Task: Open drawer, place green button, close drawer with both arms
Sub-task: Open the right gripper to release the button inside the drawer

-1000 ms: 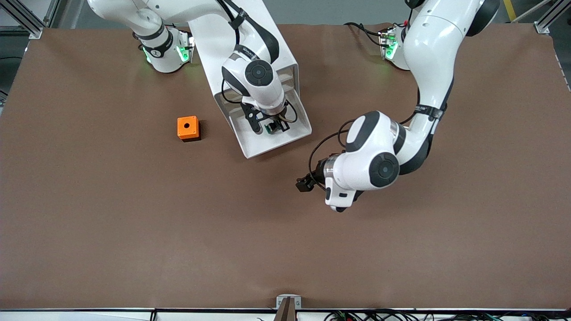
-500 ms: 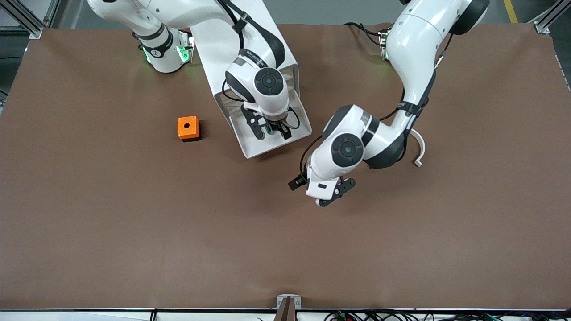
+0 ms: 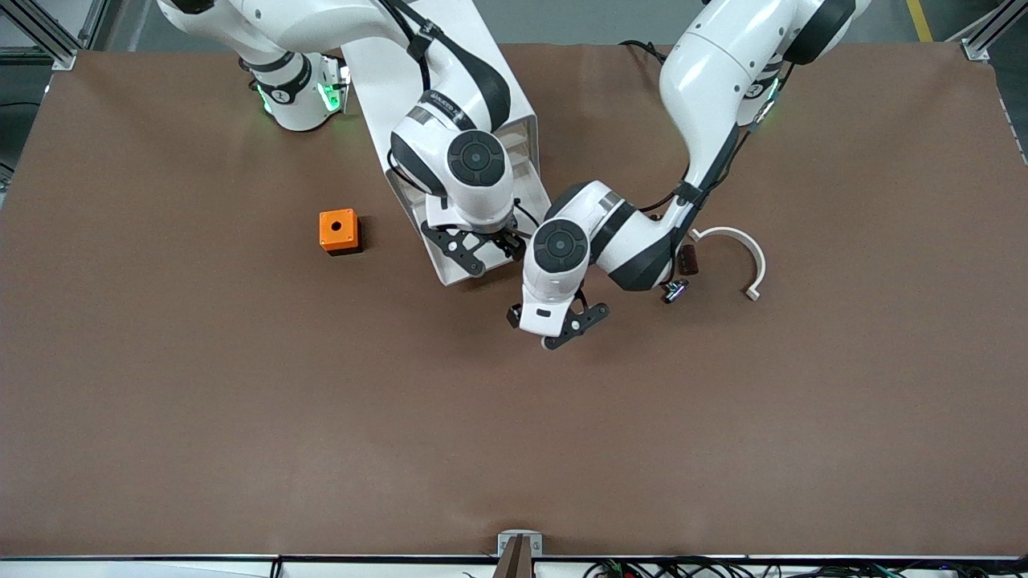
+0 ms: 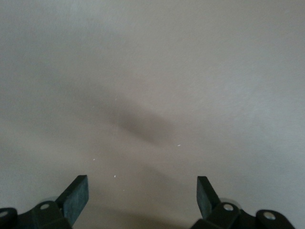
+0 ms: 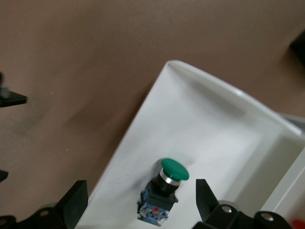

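Note:
The button (image 5: 164, 193), with a green cap and a dark blue-black body, lies on its side in the open white drawer (image 5: 214, 129). My right gripper (image 5: 139, 200) is open well above it, with neither finger touching it. In the front view the right gripper (image 3: 486, 245) hangs over the drawer's front rim (image 3: 450, 269) and hides the button. My left gripper (image 3: 554, 327) is open and empty over bare table just in front of the drawer. The left wrist view shows its fingers (image 4: 76, 195) over plain brown mat only.
The white cabinet (image 3: 377, 72) stands between the arms' bases. An orange box with a hole (image 3: 338, 230) sits beside the drawer toward the right arm's end. A white curved piece (image 3: 746, 239) and a small black-and-white switch part (image 3: 675, 291) lie toward the left arm's end.
The left arm has swung toward the drawer's front, uncovering the curved piece and the switch part. The right hand has shifted slightly toward the drawer's front rim.

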Controlling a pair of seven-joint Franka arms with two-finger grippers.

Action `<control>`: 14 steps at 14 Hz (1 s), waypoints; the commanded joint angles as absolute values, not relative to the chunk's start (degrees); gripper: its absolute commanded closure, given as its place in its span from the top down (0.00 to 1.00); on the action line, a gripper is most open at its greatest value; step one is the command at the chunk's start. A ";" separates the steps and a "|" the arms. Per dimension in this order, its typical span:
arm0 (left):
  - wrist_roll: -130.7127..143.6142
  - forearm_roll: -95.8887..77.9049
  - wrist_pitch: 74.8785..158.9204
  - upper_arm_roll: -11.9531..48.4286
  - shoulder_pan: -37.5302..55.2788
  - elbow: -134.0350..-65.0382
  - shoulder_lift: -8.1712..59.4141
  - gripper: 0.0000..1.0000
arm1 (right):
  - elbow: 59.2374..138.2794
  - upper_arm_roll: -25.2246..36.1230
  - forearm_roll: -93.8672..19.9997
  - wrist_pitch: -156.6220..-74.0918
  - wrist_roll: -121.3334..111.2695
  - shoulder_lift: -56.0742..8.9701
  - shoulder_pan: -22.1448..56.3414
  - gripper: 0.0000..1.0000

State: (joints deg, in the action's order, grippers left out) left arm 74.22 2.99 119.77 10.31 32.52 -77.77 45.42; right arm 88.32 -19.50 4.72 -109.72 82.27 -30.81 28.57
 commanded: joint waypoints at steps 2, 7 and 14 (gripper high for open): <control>75.32 4.13 120.67 9.76 32.70 -79.72 44.65 1.00 | 85.70 -20.21 8.60 -107.93 69.20 -31.47 25.23 1.00; 74.53 3.69 120.67 9.84 32.78 -79.80 44.47 1.00 | 84.99 -20.13 9.58 -107.84 51.28 -28.13 18.04 1.00; 74.79 2.99 119.88 10.46 34.71 -81.56 44.03 1.00 | 79.81 -20.39 8.70 -98.62 28.43 -27.42 1.79 1.00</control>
State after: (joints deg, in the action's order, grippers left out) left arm 74.37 3.00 119.84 10.48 33.49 -79.95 45.42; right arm 80.95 -19.00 8.28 -100.92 34.23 -27.39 6.46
